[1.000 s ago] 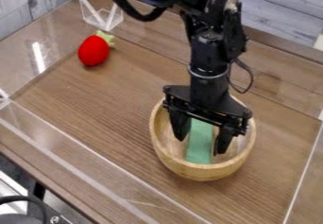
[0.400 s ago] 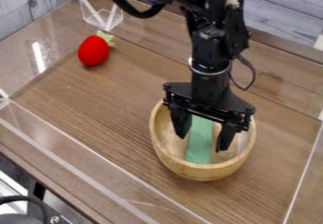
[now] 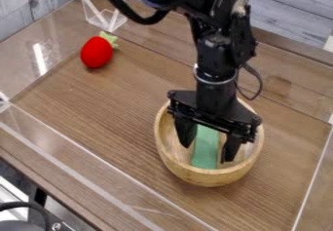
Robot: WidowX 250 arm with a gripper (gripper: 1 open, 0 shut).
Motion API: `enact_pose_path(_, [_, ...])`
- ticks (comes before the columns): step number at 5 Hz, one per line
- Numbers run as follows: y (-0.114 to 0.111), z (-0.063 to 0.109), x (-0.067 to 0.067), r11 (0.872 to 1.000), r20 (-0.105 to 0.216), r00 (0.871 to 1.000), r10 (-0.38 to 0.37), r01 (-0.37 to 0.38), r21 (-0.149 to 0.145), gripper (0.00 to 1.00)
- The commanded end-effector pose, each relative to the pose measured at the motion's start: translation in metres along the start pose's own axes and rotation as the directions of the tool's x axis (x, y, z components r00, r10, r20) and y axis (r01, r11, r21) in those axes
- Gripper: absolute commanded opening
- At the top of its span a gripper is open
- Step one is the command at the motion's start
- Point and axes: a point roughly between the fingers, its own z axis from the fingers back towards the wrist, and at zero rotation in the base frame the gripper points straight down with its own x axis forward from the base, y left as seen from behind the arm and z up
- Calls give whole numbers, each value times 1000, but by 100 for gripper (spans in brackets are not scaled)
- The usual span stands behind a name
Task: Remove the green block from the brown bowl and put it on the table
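The brown bowl [image 3: 182,169] sits on the table [image 3: 92,108] at the lower right of the view. Inside it lies the green block [image 3: 208,151], a flat bright green bar running toward the bowl's near rim. My gripper [image 3: 211,141] points straight down into the bowl, its black fingers [image 3: 188,135] spread open on either side of the block. The block's upper end is partly hidden behind the gripper body. I cannot tell whether the fingertips touch the block.
A red strawberry-shaped toy [image 3: 95,51] lies at the back left of the table. Clear plastic walls [image 3: 53,137] edge the tabletop on the left, front and right. The black arm [image 3: 215,40] rises above the bowl.
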Motion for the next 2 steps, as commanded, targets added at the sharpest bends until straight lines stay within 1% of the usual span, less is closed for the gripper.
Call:
enact_pose_path(1, [9, 1, 14, 1000, 45, 999, 27, -27, -8, 100])
enact_pose_path(2, [21, -4, 23, 998, 54, 997, 63, -63, -10, 100])
